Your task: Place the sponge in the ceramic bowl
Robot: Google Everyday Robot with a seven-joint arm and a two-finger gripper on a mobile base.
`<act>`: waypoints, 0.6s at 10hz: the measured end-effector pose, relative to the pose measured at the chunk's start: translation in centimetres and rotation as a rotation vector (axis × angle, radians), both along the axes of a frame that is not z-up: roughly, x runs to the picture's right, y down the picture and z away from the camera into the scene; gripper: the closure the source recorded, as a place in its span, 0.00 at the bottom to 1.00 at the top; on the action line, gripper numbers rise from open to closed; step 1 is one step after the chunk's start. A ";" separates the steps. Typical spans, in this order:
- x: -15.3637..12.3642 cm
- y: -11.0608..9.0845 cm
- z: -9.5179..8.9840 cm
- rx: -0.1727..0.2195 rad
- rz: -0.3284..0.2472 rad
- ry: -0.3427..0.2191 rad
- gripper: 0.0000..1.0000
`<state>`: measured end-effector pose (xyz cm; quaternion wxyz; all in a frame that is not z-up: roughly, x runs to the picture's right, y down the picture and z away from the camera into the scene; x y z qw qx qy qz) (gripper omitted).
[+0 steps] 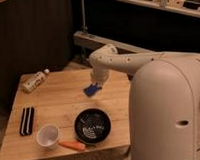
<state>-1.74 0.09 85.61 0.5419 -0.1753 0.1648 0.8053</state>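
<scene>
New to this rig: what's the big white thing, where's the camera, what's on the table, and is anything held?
The white shape is a robot's one arm, reaching over a small wooden table. A single camera looks down from close beside the arm. The gripper at its end hangs right at a blue sponge on the table's far side; whether it grips the sponge cannot be told. Also on the table: a black bowl, a white cup, a carrot, a striped black-and-white bar and a bottle on its side.
</scene>
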 end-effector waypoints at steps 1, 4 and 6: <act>-0.3 0.2 0.6 -0.008 0.002 0.001 0.20; -0.9 0.4 2.3 -0.039 0.013 0.014 0.20; -1.3 0.5 3.5 -0.062 0.021 0.036 0.20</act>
